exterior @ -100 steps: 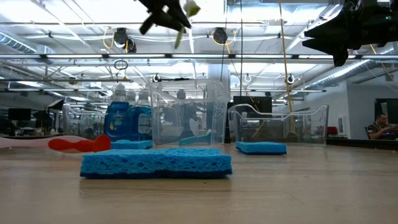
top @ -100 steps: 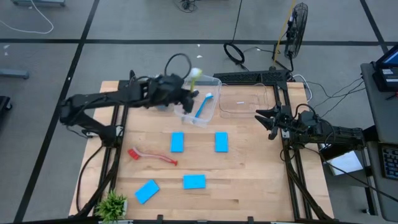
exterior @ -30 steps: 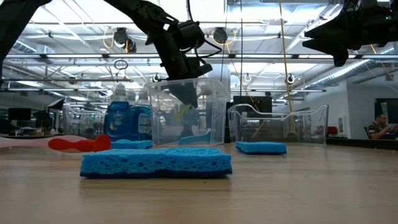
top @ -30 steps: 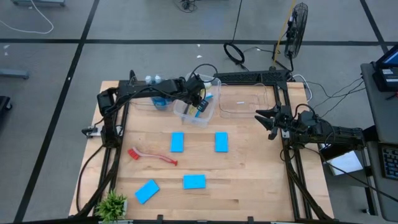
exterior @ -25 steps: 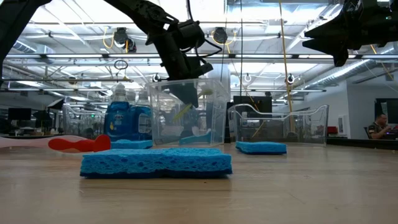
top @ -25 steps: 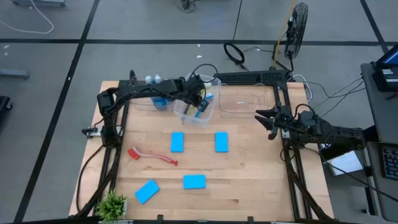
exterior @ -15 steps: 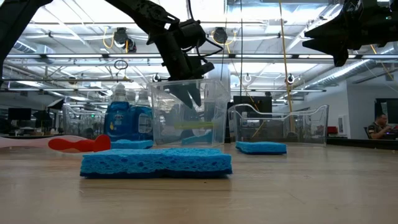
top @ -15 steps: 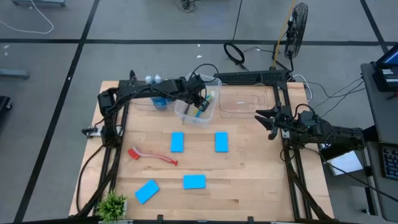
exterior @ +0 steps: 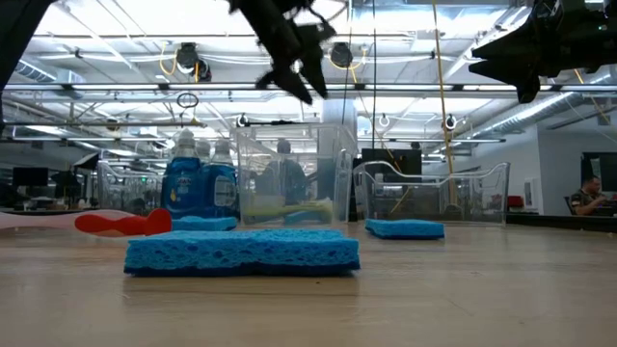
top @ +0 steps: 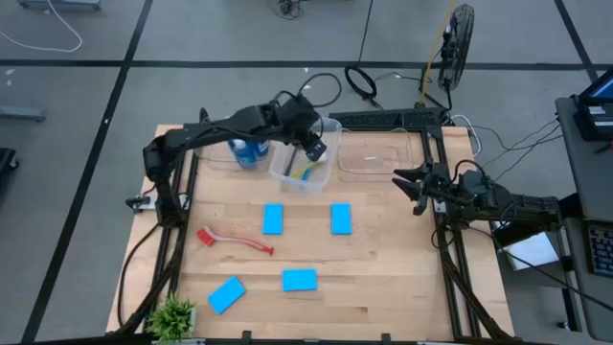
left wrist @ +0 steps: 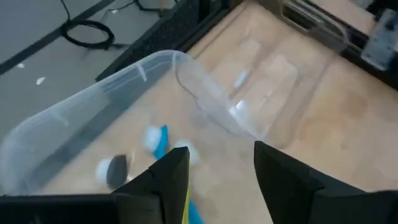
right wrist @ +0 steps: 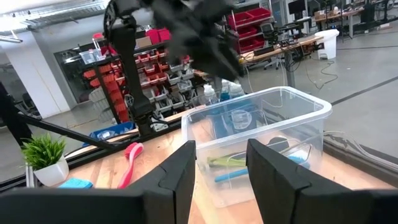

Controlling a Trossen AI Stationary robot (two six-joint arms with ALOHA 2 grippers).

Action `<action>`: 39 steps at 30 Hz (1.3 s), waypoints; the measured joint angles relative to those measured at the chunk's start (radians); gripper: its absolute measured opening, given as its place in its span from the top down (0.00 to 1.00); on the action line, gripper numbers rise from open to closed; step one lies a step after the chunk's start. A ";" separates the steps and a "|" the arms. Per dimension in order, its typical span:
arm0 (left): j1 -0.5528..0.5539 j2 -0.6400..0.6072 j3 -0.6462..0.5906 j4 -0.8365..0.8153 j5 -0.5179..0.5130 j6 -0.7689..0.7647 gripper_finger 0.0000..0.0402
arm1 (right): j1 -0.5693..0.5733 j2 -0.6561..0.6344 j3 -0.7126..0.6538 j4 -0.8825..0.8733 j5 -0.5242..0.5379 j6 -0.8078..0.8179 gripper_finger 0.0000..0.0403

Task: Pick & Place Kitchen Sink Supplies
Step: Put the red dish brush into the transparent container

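Hovering open-fingered left end effector [top: 317, 150], empty, above yellow-green brush [top: 305, 173] in bin [top: 283, 176].

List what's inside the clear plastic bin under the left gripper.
The clear plastic bin holds a yellow-green long-handled brush, a blue long-handled brush and a black brush, all lying on its floor. The left gripper hangs above, empty. Its floor under the gripper is hidden from above.
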 joint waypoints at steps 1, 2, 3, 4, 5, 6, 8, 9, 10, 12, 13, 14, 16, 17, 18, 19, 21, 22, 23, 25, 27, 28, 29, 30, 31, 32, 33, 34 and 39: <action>-0.009 -0.010 0.018 -0.034 -0.011 0.005 0.54 | 0.000 0.000 0.000 0.001 0.001 0.000 0.68; -0.019 -0.023 0.036 -0.053 -0.022 0.007 0.54 | 0.000 0.001 0.000 0.001 0.000 0.000 0.68; -0.026 -0.040 0.048 -0.070 -0.033 0.006 0.54 | 0.000 0.001 0.000 0.000 0.000 0.000 0.68; -0.034 -0.053 0.052 -0.096 -0.047 0.002 0.54 | 0.000 0.002 0.000 0.001 0.000 0.000 0.68; -0.048 -0.064 0.055 -0.125 -0.062 -0.004 0.54 | 0.000 0.004 0.000 0.002 0.001 0.000 0.68; -0.057 -0.081 0.054 -0.150 -0.072 -0.014 0.54 | 0.000 0.005 0.000 0.003 0.001 0.000 0.68; -0.079 -0.111 0.054 -0.212 -0.096 -0.059 0.54 | 0.000 0.008 0.000 0.002 0.001 0.000 0.68; -0.091 -0.126 0.054 -0.254 -0.111 -0.086 0.54 | 0.000 0.010 0.000 0.005 0.002 0.000 0.68; -0.103 -0.139 0.054 -0.286 -0.123 -0.117 0.54 | 0.000 0.010 0.000 0.003 0.001 0.000 0.68; -0.124 -0.163 0.054 -0.375 -0.144 -0.186 0.54 | 0.000 0.012 0.000 0.000 0.001 -0.001 0.68; -0.137 -0.169 0.054 -0.416 -0.153 -0.225 0.54 | 0.000 0.014 0.000 0.003 0.001 -0.002 0.68; -0.149 -0.176 0.054 -0.449 -0.166 -0.264 0.54 | 0.000 0.014 0.000 0.001 0.001 -0.002 0.68; -0.171 -0.189 0.054 -0.534 -0.184 -0.341 0.54 | 0.000 0.014 0.000 0.002 0.001 -0.002 0.68; -0.184 -0.192 0.054 -0.578 -0.189 -0.383 0.54 | 0.000 0.014 0.000 0.002 0.001 -0.003 0.68; -0.195 -0.193 0.054 -0.612 -0.191 -0.423 0.54 | 0.000 0.014 0.000 0.002 0.000 -0.003 0.68; -0.206 -0.193 0.054 -0.649 -0.191 -0.464 0.54 | 0.000 0.014 0.000 0.002 0.000 -0.003 0.68; -0.227 -0.189 0.053 -0.727 -0.190 -0.537 0.54 | 0.000 0.014 0.000 0.002 0.000 -0.003 0.68; -0.237 -0.189 0.053 -0.760 -0.190 -0.568 0.54 | 0.000 0.014 0.000 0.002 0.000 -0.003 0.68; -0.248 -0.190 0.051 -0.780 -0.191 -0.598 0.54 | 0.000 0.014 0.000 0.002 0.000 -0.003 0.68; -0.270 -0.192 0.039 -0.808 -0.191 -0.649 0.54 | 0.000 0.014 0.000 0.002 0.000 -0.003 0.68; -0.292 -0.189 0.027 -0.830 -0.191 -0.699 0.54 | 0.000 0.014 0.000 0.001 0.000 -0.003 0.68; -0.303 -0.189 0.023 -0.840 -0.191 -0.723 0.54 | 0.000 0.014 0.000 0.001 0.000 -0.003 0.68; -0.314 -0.189 0.019 -0.842 -0.191 -0.743 0.54 | 0.000 0.014 0.000 0.001 0.000 -0.003 0.68; -0.324 -0.191 0.009 -0.843 -0.190 -0.757 0.54 | 0.000 0.014 0.000 0.001 0.000 -0.003 0.68; -0.335 -0.191 -0.001 -0.846 -0.190 -0.774 0.54 | 0.000 0.014 0.000 0.001 0.000 -0.003 0.68; -0.344 -0.191 -0.011 -0.849 -0.190 -0.792 0.54 | 0.000 0.014 0.000 0.001 0.000 -0.003 0.68; -0.354 -0.190 -0.021 -0.848 -0.189 -0.807 0.54 | 0.000 0.014 0.000 0.001 0.000 -0.003 0.68; -0.363 -0.190 -0.033 -0.844 -0.182 -0.823 0.54 | 0.000 0.014 0.000 0.001 0.000 -0.003 0.68; -0.402 -0.190 -0.109 -0.847 -0.119 -0.910 0.54 | 0.000 0.014 0.000 0.001 0.000 -0.003 0.68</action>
